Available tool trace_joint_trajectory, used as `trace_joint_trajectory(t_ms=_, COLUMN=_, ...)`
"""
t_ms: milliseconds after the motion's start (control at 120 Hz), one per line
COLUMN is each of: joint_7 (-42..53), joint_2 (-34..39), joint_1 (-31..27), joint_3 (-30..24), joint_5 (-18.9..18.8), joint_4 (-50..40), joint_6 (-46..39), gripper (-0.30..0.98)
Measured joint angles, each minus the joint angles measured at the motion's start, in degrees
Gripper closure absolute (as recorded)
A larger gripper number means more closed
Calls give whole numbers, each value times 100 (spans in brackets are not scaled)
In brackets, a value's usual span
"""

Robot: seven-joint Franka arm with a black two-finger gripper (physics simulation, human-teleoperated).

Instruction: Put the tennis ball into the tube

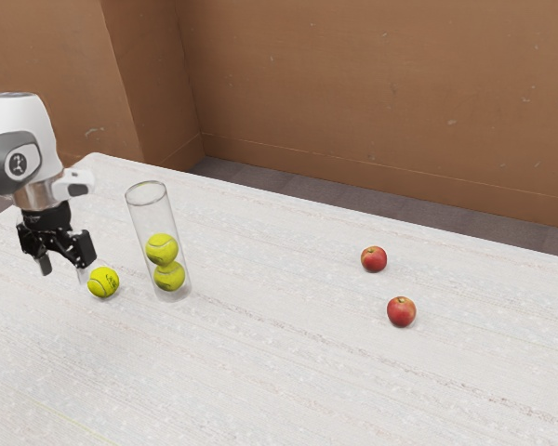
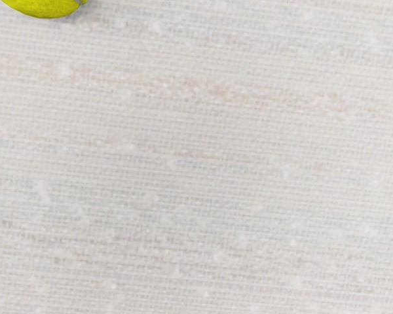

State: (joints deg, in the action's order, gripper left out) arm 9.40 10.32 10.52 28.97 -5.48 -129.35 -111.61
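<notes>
Clear of the tube — apples.

Above the gripper, the white arm is cut off by the exterior view's left edge, and the emblem on it is too small to read. The dark marking on the loose tennis ball, just beside the gripper, is also too small to read. Farther from the gripper, inside the clear tube, the upper ball hides part of the lower ball. The wrist view's edge cuts off most of a yellow ball.
</notes>
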Motion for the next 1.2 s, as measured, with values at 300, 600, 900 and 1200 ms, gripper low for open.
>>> trace_joint_trajectory(t_ms=300, joint_7=-139, joint_2=-878, joint_1=-282, joint_3=118, joint_5=347, joint_4=-201, joint_6=-1351, gripper=3)
trace_joint_trajectory(t_ms=600, joint_7=-417, joint_2=-2126, joint_1=-794, joint_3=-64, joint_5=838, joint_4=883, joint_6=-1609, gripper=4)
trace_joint_trajectory(t_ms=900, joint_7=-471, joint_2=-3266, joint_1=-867, joint_3=-234, joint_5=1417, joint_4=1737, joint_6=-1568, gripper=4)
trace_joint_trajectory(t_ms=1200, joint_7=-385, joint_2=-3861, joint_1=-980, joint_3=-234, joint_5=1870, joint_4=2112, joint_6=-1545, gripper=4)
